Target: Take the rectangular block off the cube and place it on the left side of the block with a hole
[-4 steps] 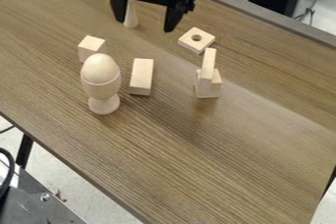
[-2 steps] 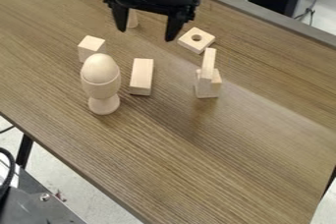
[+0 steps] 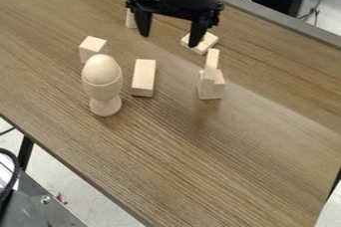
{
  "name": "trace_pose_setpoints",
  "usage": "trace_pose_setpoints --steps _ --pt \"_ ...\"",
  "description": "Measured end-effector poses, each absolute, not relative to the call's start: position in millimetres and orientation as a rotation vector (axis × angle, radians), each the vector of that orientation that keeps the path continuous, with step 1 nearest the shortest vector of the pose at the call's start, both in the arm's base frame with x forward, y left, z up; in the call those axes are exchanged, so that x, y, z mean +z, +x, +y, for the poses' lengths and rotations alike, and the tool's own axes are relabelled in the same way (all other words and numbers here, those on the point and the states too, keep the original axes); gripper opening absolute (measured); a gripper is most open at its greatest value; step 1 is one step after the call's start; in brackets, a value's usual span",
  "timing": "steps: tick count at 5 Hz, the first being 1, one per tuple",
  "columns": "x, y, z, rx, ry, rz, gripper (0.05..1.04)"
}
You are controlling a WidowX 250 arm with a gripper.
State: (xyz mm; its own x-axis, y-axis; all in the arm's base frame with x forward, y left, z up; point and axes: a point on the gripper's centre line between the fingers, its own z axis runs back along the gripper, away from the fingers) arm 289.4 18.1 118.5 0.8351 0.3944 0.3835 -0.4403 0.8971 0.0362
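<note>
the gripper [image 3: 168, 40] hangs wide open, holding nothing, near the holed block [image 3: 208, 43]; camera-side of that, the rectangular block [image 3: 212, 60] tops the cube [image 3: 212, 92].

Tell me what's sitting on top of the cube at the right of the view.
The rectangular block rests on the cube. Part of the cube's top shows beside it; the part under the block is covered, and the cube's far side is hidden too.

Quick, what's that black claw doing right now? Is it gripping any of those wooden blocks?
Claw: open, its two fingers spread well apart, holding nothing.
</note>
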Motion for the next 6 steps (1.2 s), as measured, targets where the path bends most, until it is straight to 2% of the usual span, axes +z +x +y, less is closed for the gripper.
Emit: trace_pose_setpoints --steps 3,6 --pt "111 311 -20 0.391 -0.008 -0.414 1.000" --pt "84 324 -33 0.344 -0.035 -0.384 1.000"
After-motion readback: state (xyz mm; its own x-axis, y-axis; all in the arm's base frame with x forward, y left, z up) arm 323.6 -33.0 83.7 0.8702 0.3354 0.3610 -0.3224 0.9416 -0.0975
